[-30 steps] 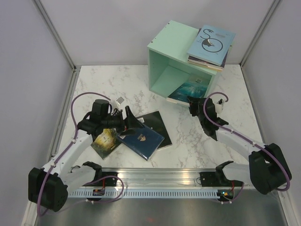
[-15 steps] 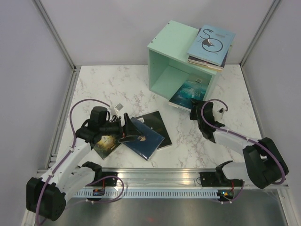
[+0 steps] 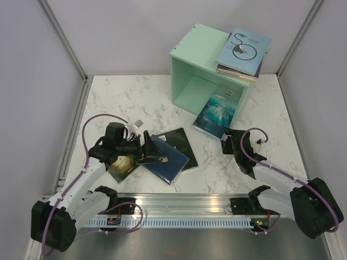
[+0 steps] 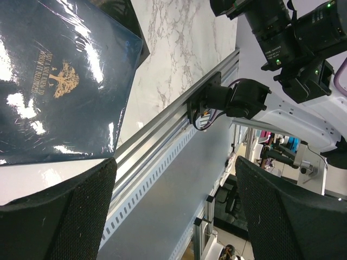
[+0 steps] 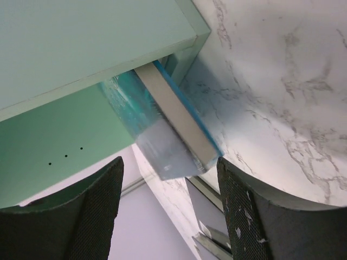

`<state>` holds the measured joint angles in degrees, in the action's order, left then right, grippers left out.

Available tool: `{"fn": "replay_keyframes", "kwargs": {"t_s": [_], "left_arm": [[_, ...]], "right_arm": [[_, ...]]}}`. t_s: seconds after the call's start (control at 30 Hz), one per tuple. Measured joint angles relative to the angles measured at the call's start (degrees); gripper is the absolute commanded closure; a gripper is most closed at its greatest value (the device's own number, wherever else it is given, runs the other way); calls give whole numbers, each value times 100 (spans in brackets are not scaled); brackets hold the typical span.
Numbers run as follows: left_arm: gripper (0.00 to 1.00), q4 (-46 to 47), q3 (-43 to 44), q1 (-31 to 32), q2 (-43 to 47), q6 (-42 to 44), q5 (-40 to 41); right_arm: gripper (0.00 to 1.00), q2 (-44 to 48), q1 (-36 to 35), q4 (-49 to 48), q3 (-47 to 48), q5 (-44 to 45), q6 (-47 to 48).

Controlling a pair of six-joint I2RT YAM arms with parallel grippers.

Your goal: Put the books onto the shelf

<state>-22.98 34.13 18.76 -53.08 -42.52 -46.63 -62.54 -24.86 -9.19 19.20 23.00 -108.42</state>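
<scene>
The thin blue book [image 3: 216,112] lay half out of the open mouth of the shelf [image 3: 190,54], probably light, stiff and slippery in its glossy cover and, I judged, best pinched at its near edge, while the right gripper [image 3: 227,142] stood just before the shelf, spread and empty, as was the left gripper [image 3: 147,146] well to the left of it.

— Where is the shelf [image 3: 209,70]?
— At one o'clock on the table [image 3: 162,103], with a stack of books [image 3: 244,51] on its top, right side.
— And the rest?
— One book [image 3: 216,112] lies partly inside the shelf, sticking out toward six o'clock. Three overlapping books [image 3: 165,157] lie at eight o'clock from the table's middle.
</scene>
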Motion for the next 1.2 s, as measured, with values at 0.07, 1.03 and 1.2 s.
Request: {"fn": "replay_keyframes", "kwargs": {"t_s": [0.07, 1.03, 1.2], "left_arm": [[9, 0, -9, 0, -7, 7, 0], [11, 33, -374, 0, 590, -94, 155], [11, -50, -415, 0, 835, -142, 188]], "right_arm": [[26, 31, -4, 20, -101, -103, -7], [83, -1602, -1672, 1880, 1875, -1106, 2181], [86, -2275, -1639, 2774, 2544, -1016, 2673]]}}
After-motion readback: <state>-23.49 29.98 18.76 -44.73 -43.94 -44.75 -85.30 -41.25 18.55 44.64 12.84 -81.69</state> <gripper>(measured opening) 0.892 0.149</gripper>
